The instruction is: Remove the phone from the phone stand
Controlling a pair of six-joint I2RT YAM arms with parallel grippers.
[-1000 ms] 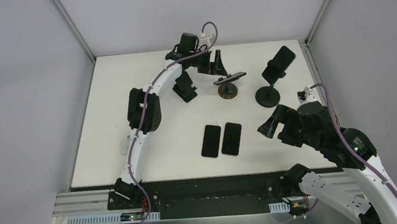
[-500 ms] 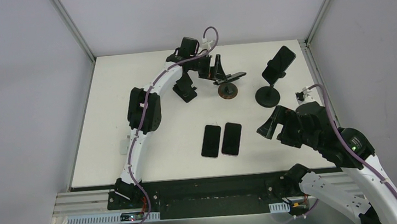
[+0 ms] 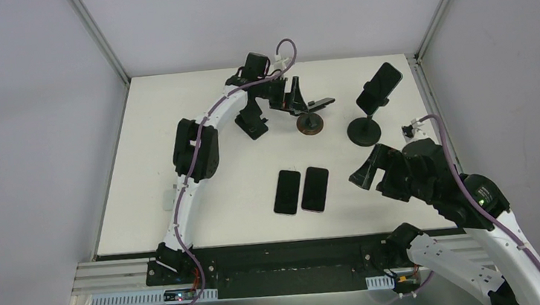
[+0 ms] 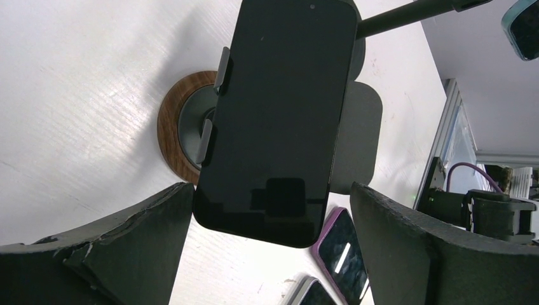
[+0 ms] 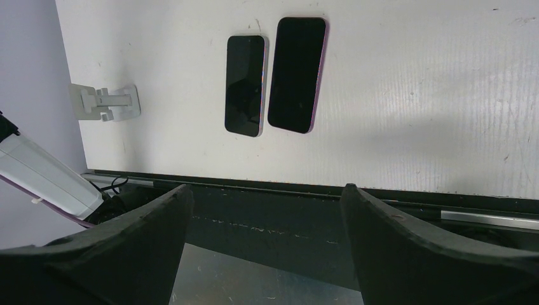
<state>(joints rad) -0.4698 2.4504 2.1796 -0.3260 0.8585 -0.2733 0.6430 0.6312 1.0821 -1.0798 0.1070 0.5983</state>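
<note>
At the far middle of the white surface (image 3: 179, 169):
step: approach/pre-grasp on the black slab phone (image 4: 279, 114), judged from the left end effector (image 3: 299, 99) sitting at its end.
phone location: clipped in the grey cradle stand with the round wooden base (image 4: 173, 136); stands steeply tilted, a thin bar in the top view, side clips on its edge visible in the left wrist view.
left end effector: spread wide, nothing held; the phone's near end sits between the two fingers (image 4: 114, 241) with a gap on both sides (no contact that I can see).
right end effector (image 3: 375, 172): also spread and unloaded, hanging near the front right, well apart from the target.
next move: my read is to advance a little so the pads overlap the phone's edges, centre it, clench, then pull it out of the clips; the base is light-looking, so it may drag or tip.
other items: second dark phone on the black pedestal stand (image 3: 367, 109) at far right; two dark phones lying flat side by side (image 5: 273, 76) near the front; small black folding stand (image 3: 252, 118) under the left arm.
caveat: clip tightness can't be told from these views.
</note>
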